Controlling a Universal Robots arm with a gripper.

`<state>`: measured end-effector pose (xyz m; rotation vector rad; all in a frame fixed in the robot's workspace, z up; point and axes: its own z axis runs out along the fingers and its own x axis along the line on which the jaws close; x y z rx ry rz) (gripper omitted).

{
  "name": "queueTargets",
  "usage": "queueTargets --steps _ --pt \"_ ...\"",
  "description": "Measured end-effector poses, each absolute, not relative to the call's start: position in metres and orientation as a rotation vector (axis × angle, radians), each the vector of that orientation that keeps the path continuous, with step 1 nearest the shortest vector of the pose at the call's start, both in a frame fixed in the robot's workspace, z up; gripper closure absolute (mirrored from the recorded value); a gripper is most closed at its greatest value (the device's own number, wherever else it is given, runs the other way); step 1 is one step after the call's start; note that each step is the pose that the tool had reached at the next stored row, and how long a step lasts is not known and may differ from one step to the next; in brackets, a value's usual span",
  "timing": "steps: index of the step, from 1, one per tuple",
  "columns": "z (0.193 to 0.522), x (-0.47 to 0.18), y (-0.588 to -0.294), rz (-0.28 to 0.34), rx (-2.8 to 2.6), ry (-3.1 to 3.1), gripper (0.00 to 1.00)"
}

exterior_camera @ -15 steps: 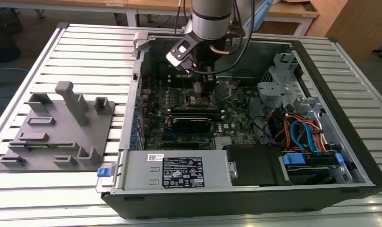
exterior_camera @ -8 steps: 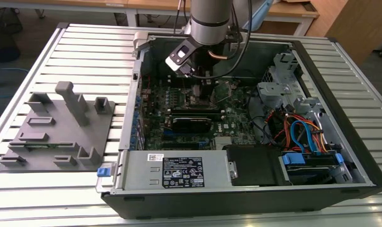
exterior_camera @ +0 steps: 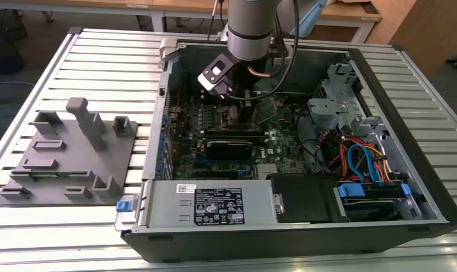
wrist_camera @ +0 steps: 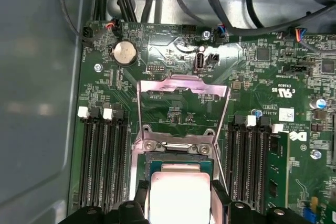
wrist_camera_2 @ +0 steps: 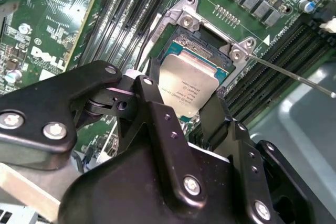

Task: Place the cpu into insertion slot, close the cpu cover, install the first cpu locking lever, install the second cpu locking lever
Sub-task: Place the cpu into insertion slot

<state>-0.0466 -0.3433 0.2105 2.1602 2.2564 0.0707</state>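
As the claw is closed on the cpu, the entry reads:

1. cpu: flat silver-topped chip, pinched by two opp. edges betw. the black fingers, leaving its top face and other edges free for lining up. Position: directly over the insertion slot, low and close. Can't tell if fully seated.

2. insertion slot: dark square socket w/ silver rim on the green board, betw. two banks of memory slots.

3. cpu cover: silver frame w/ square window, swung up on its hinge and clear of the socket, prob. to give the chip an open path down. Not yet closed.

4. locking lever: thin steel rod, swung out from the socket corner, unlatched. Judged nec. since the cover can't stand open w/ it hooked.

5. Surroundings: open pc case lies on its side on the slatted worktop, so the board faces up and the arm reaches straight down into it. Grey fixture tray sits beside the case on the exterior view's left, well apart from the claw.
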Motion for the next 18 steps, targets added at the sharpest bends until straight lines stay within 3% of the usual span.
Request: queueTargets --steps 18 --pt "0.198 -0.048 -0.343 0.068 2.189 2.229 0.46"
